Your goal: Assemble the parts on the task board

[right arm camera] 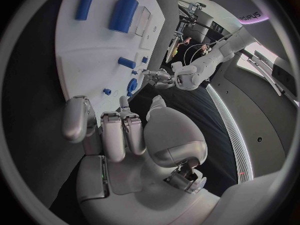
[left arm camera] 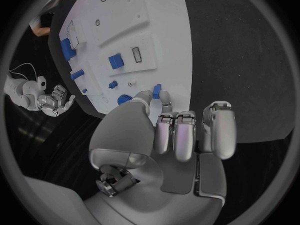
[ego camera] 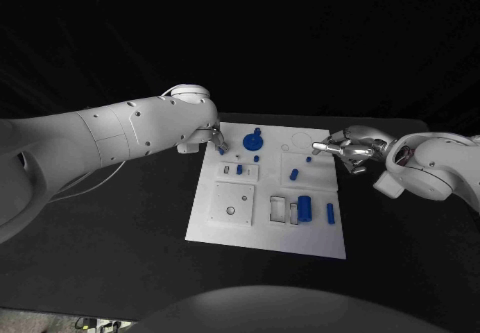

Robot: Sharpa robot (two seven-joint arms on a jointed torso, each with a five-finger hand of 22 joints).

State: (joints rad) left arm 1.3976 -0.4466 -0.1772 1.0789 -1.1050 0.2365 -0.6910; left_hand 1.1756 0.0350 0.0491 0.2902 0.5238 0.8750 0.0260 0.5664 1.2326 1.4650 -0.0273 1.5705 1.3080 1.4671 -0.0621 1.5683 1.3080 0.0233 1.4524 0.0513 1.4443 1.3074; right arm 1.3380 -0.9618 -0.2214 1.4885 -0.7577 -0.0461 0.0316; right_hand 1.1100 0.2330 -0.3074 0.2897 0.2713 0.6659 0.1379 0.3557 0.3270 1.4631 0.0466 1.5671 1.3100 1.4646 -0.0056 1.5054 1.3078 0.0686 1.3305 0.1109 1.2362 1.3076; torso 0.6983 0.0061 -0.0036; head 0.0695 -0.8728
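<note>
Parts for the assembly sit mostly on the white task board (ego camera: 268,236), but one small blue peg (left arm camera: 157,91) is pinched between the thumb and a fingertip of my left robot hand (ego camera: 214,139), with my other fingers curled in beside it. That robot hand hangs over the far left corner of the board, the peg just above the board's edge as my left wrist view shows it. My right robot hand (ego camera: 345,150) holds nothing; its fingers are curled in toward the palm, and it hovers at the board's far right edge, just beside the plate and, as far as I can tell, not touching it. Between my two robot hands, at the far end of the board, stands a round blue gear-like part (ego camera: 254,143) with a knob on top, and a few small blue pegs (ego camera: 256,159) stand near it. Toward the middle lies a short blue cylinder (ego camera: 294,175), tilted. Nearer to me a thick blue cylinder (ego camera: 304,208) lies beside a white rectangular recess (ego camera: 277,207), and a slim blue rod (ego camera: 330,212) lies just right of it. On the near left of the board is a raised white square plate (ego camera: 233,203) with a small hole. The board rests on the black surface (ego camera: 120,236).
</note>
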